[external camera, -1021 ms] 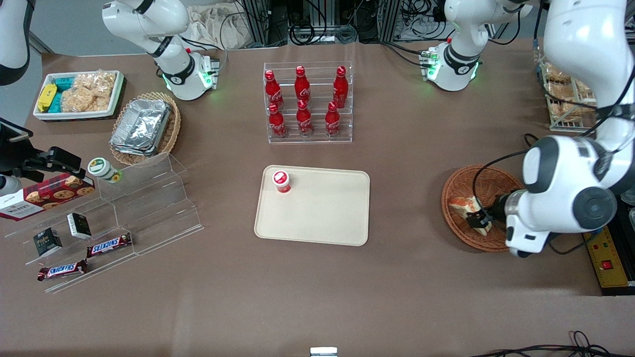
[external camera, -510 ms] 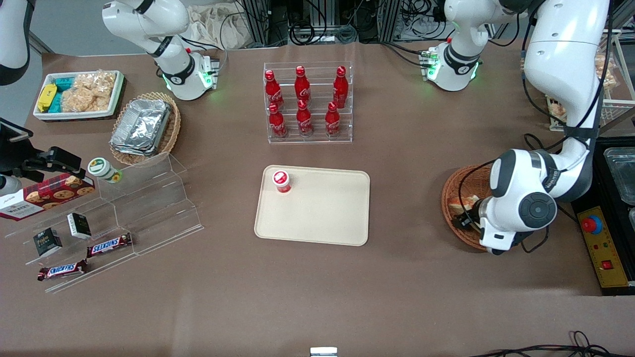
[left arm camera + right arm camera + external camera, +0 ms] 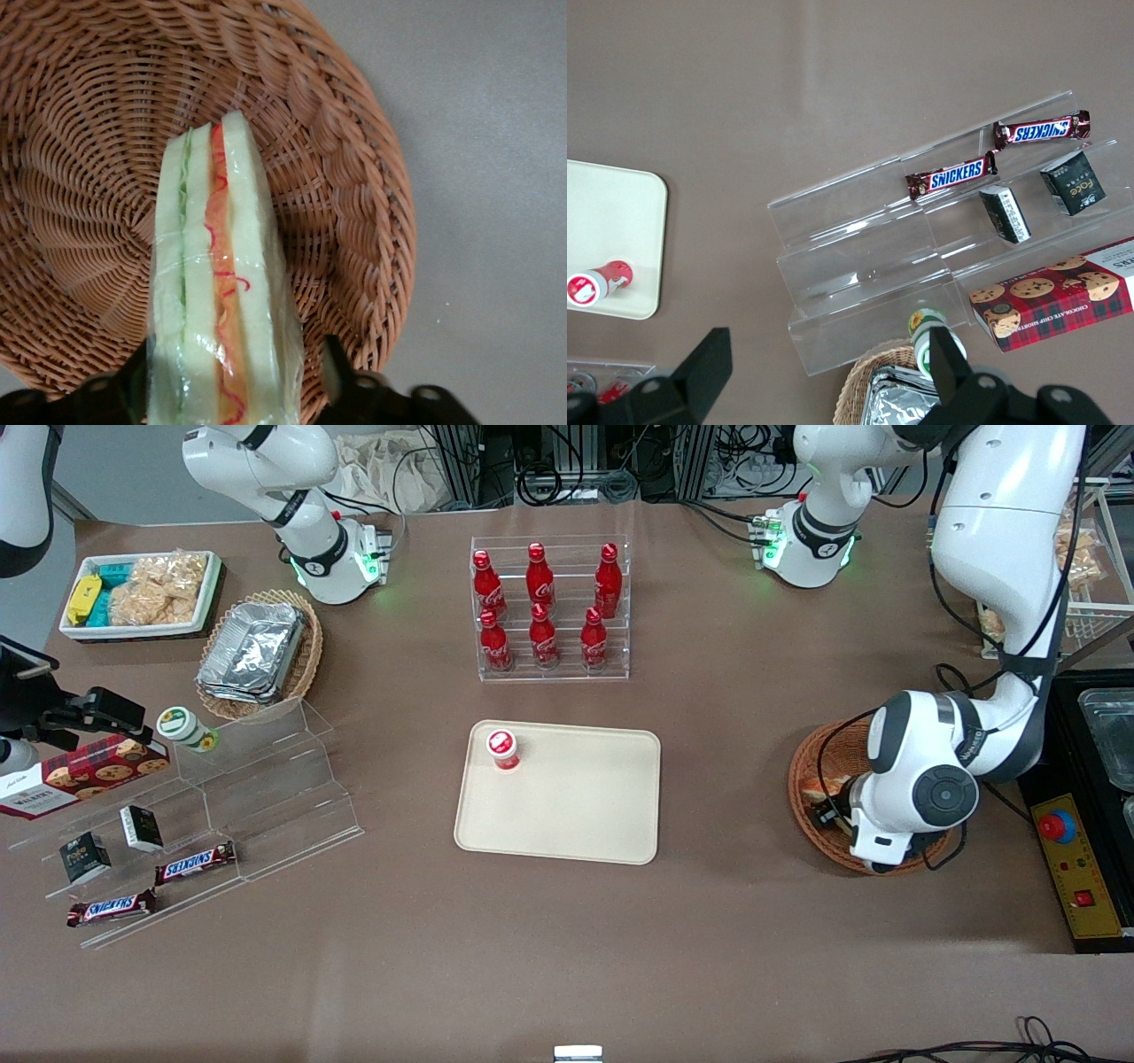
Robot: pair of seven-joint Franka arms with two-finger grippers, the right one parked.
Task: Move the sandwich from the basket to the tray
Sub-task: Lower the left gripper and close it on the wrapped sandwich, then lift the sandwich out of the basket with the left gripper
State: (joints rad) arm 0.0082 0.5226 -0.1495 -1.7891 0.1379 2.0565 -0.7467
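The sandwich [image 3: 217,283], a plastic-wrapped white wedge with orange and green layers, lies in the reddish-brown wicker basket [image 3: 354,221]. My gripper [image 3: 232,381] is open and straddles the sandwich's wide end. One finger [image 3: 337,367] stands a little clear of the wrap and the other is close against it. In the front view the wrist covers most of the basket [image 3: 811,757], with only a corner of the sandwich [image 3: 813,786] showing beside the gripper [image 3: 833,815]. The cream tray [image 3: 576,815] lies flat at the table's middle, toward the parked arm's end from the basket.
A small red-capped bottle [image 3: 502,749] stands on a tray corner. An acrylic rack of red cola bottles [image 3: 549,611] stands farther from the camera than the tray. A yellow control box [image 3: 1059,828] lies beside the basket. A stepped acrylic shelf [image 3: 266,779] holds snacks.
The arm has lowered toward the basket, so the wrist now covers more of the sandwich. The sandwich has stayed in the basket.
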